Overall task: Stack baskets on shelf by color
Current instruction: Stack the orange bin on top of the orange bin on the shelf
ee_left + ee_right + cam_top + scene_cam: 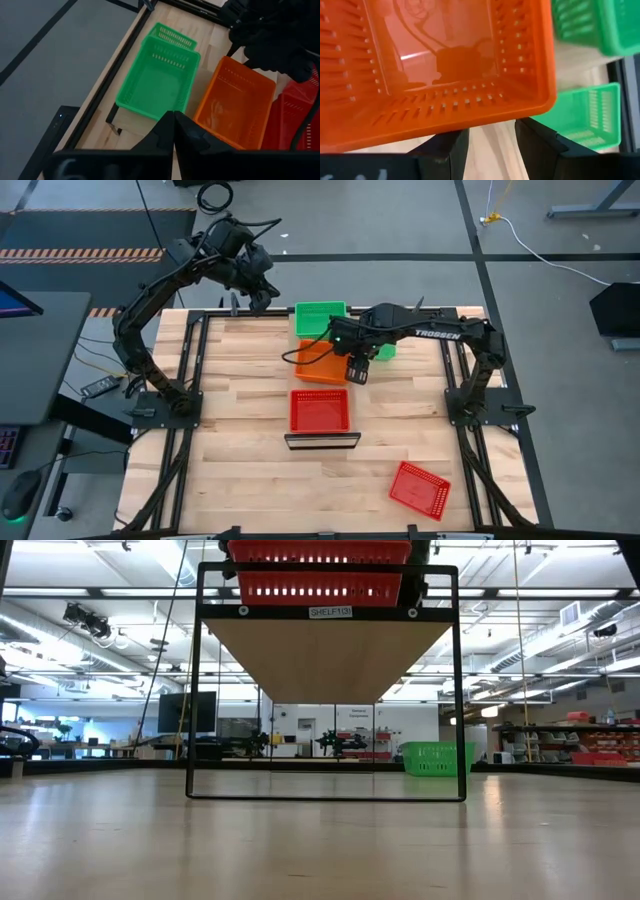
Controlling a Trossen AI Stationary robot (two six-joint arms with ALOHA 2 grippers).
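In the high view my right gripper point(358, 370) is over the table's middle, at the right end of an orange basket point(320, 365) that sits on the shelf. The right wrist view shows this gripper point(492, 130) open, its fingers just short of the orange basket's rim point(520, 112). A red basket point(320, 410) sits on the shelf point(322, 441). One green basket point(320, 318) lies near the far edge, another point(385, 350) lies under my right arm. A second red basket point(420, 488) lies near the front right. My left gripper point(258, 298) hovers shut above the far-left edge.
The low view shows the shelf point(325, 650) raised on a black wire frame point(192, 690), with a red basket point(320, 570) on top. Black rails point(200, 370) run along the table's left and right sides. Bare tabletop point(240, 470) lies at the front left.
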